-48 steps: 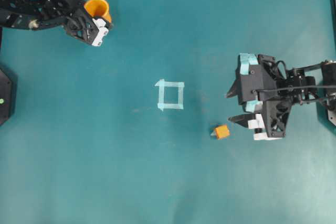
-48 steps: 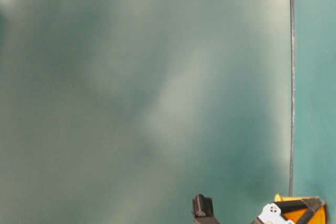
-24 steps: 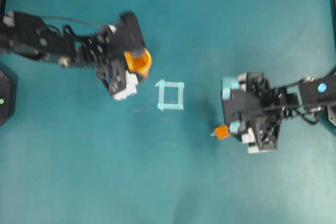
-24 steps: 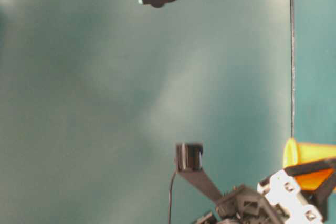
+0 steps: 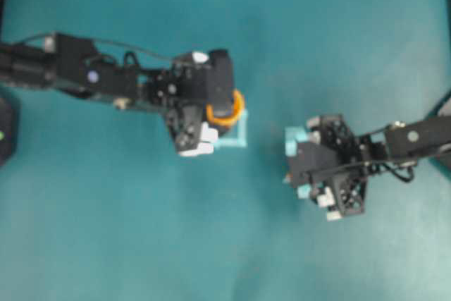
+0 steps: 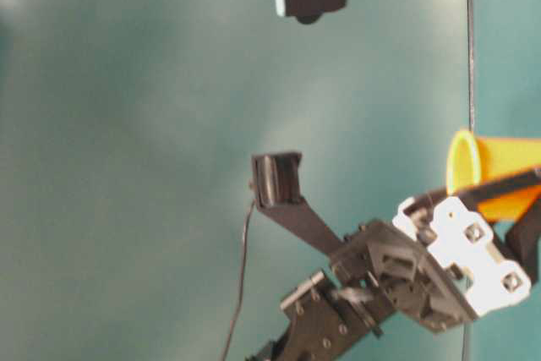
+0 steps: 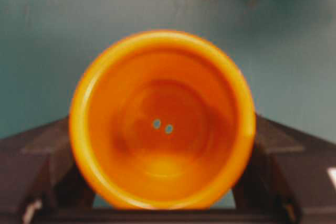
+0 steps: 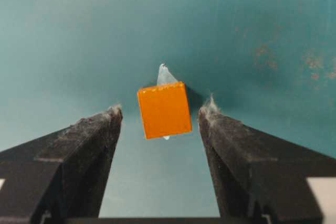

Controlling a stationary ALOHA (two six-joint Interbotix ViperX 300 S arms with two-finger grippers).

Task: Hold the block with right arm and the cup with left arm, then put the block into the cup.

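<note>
**Q:** Block (image 8: 164, 110) position?

**A:** Lies on the teal surface (image 8: 79, 35), between the two dark fingers (image 8: 79, 153) of the right tool (image 8: 160, 119). Gaps visible on both sides of the cube; no contact with either finger. Small pale scrap showing just behind it. Almost wholly hidden beneath the tool in the overhead view.

**Q:** Right tool state?

**A:** Spread wide, gripping nothing. Set low over the block, right of centre in the overhead view (image 5: 299, 174), with teal tape patches along its near edge.

**Q:** Cup (image 7: 163, 119) position?

**A:** Carried off the surface in the left tool (image 7: 163, 203), mouth turned toward the wrist camera, two small holes visible in its base. Seen in the overhead view (image 5: 227, 108) near the middle, partly over the pale tape square (image 5: 236, 139). Seen at table level (image 6: 494, 175) lying on its side, rim to the left, clear of the surface.

**Q:** Left tool state?

**A:** Clamped on the cup, one dark finger on each side of the wall, jaws kept well apart by the cup's width. White pads (image 6: 469, 247) visible just below the cup at table level.

**Q:** Separation of cup and block?

**A:** Well apart, the tape square's right edge and bare surface between them.
</note>
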